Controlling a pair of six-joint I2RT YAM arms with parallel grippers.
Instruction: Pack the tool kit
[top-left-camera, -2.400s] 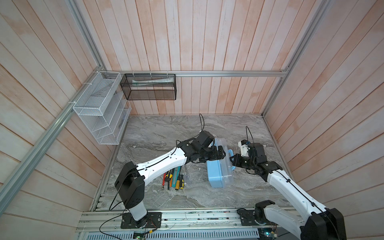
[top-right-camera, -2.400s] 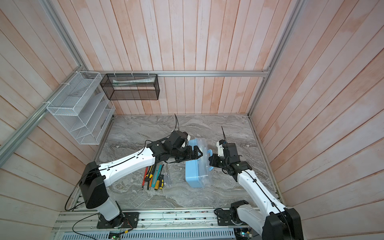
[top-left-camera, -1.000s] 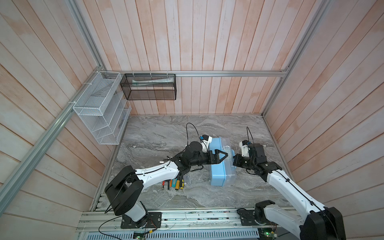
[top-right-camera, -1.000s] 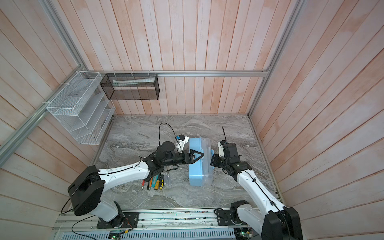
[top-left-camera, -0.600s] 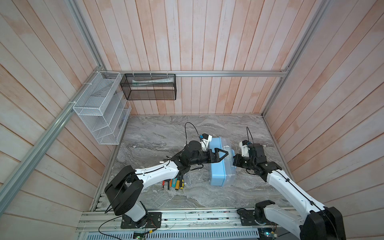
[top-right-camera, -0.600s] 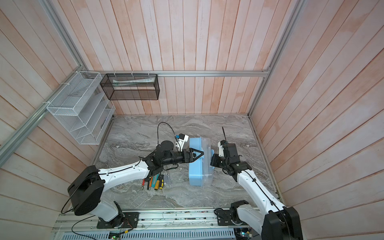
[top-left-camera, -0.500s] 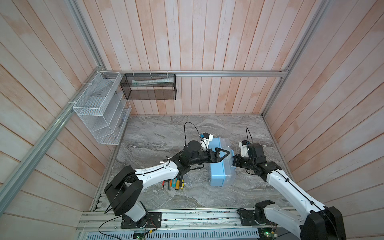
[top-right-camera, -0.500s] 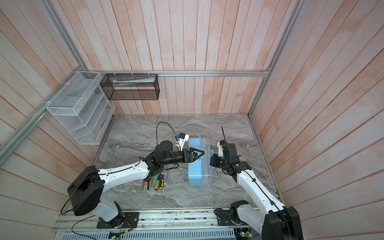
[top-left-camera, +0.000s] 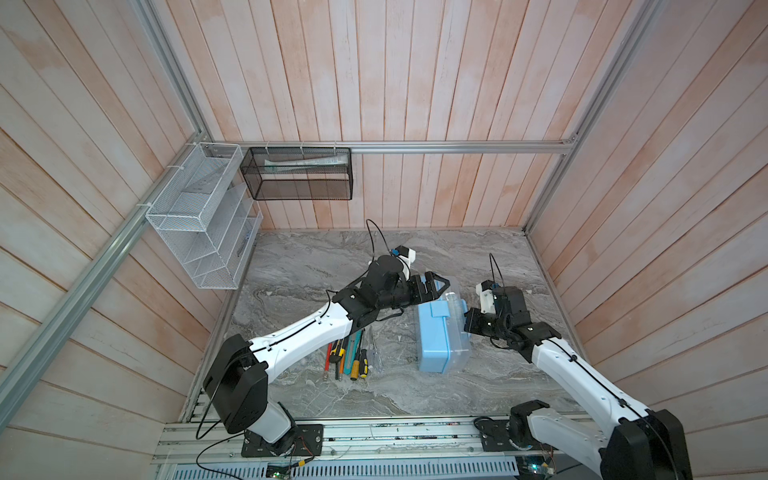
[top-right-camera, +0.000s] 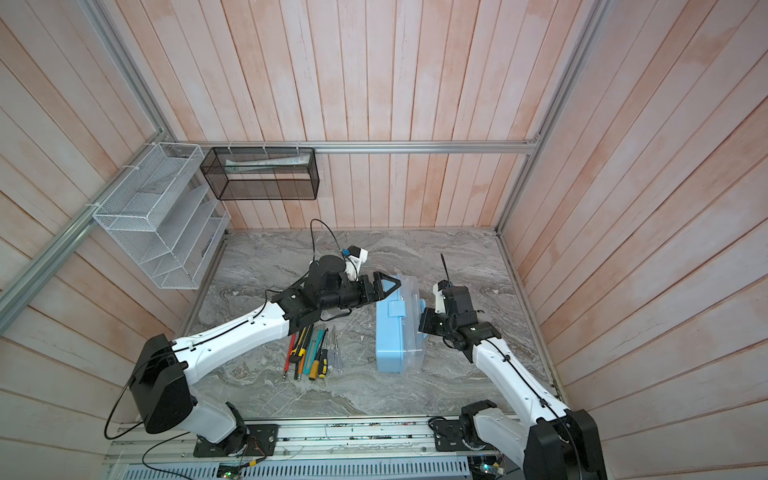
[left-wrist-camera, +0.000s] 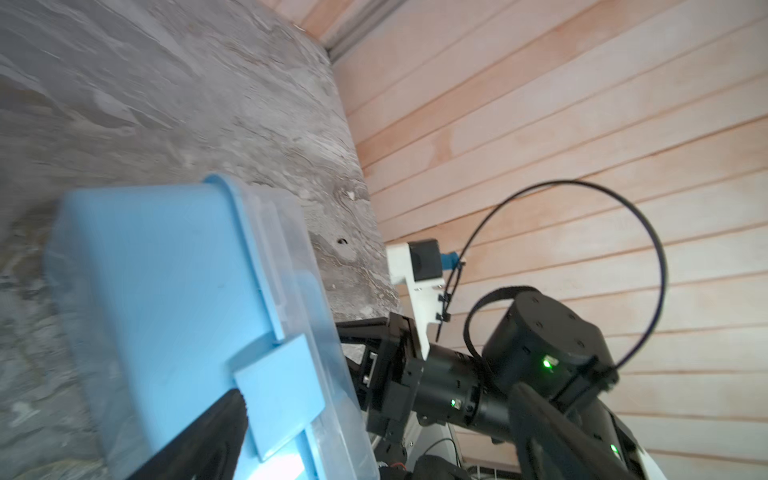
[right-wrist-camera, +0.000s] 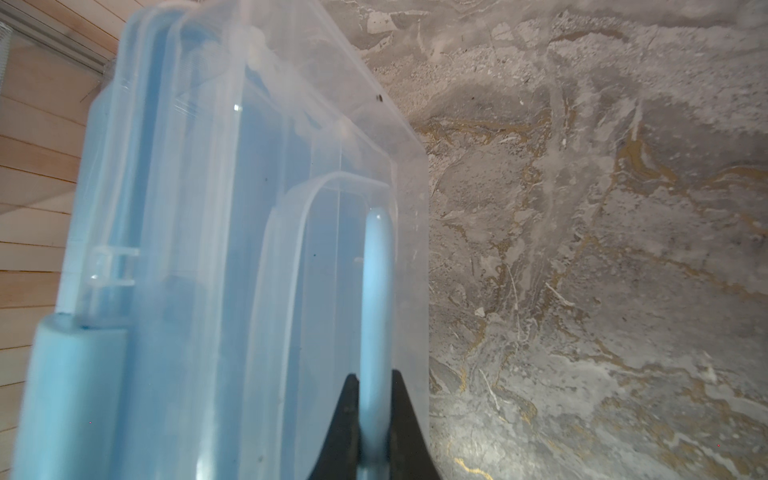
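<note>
In both top views: box (top-left-camera: 436, 338) (top-right-camera: 390, 338) tipped onto its long side on the marble table (top-left-camera: 307, 266), clear lid (top-left-camera: 457, 324) facing right, just beside a row of screwdrivers and knives (top-left-camera: 353, 353). Left gripper (top-left-camera: 441, 286) spread wide and empty over the box's far end.

From the left wrist: one black finger (left-wrist-camera: 195, 440) close by the blue latch (left-wrist-camera: 278, 386); contact impossible to tell.

From the right wrist: right gripper (right-wrist-camera: 374, 374) pinched tight on the blue handle (right-wrist-camera: 376, 270).

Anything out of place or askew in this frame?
Yes. The light blue plastic box with clear lid stands on its long side, not flat; the right gripper is shut on its blue handle. Loose screwdrivers lie beside it.
</note>
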